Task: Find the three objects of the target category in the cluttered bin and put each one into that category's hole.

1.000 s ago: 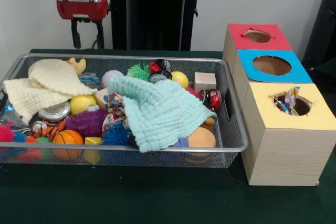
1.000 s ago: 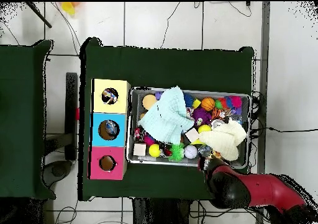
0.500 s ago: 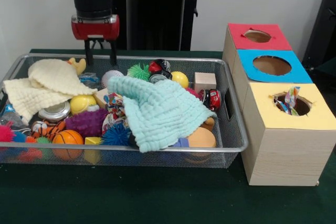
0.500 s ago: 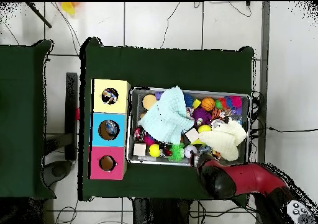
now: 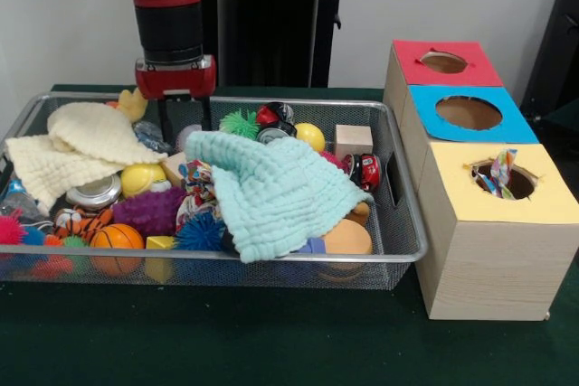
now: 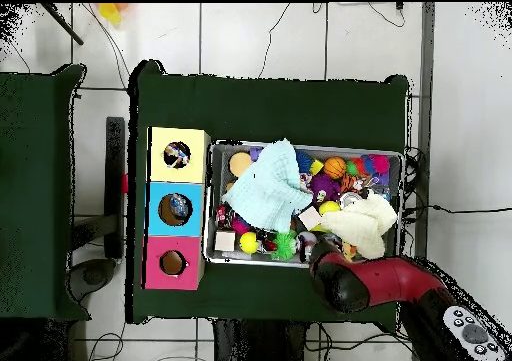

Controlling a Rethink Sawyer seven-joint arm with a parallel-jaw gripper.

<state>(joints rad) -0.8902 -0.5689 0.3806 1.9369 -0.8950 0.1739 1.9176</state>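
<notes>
The wire mesh bin (image 5: 271, 258) is full of toys. A white wrapper with multicolour dots (image 5: 197, 183) lies crumpled between the mint cloth (image 5: 271, 192) and a purple spiky ball. A second dotted wrapper (image 5: 500, 172) sticks out of the yellow box's hole; it also shows in the overhead view (image 6: 177, 155). A small light-blue packet (image 5: 147, 136) lies by the cream cloth (image 5: 77, 146). My gripper (image 5: 185, 120) is open and empty, low over a white ball at the bin's back. In the overhead view the arm (image 6: 380, 282) hides the gripper.
Three boxes stand right of the bin: red (image 5: 443, 62), blue (image 5: 469, 113) and yellow (image 5: 507, 223), each with a round hole on top. The bin also holds balls, a wooden cube (image 5: 353, 140), a toy car and a yellow duck (image 5: 133, 104).
My gripper has come down and moved to the right in the front view, from above the bin's back rim to just over the toys. The yellow duck in the bin has shifted and turned.
</notes>
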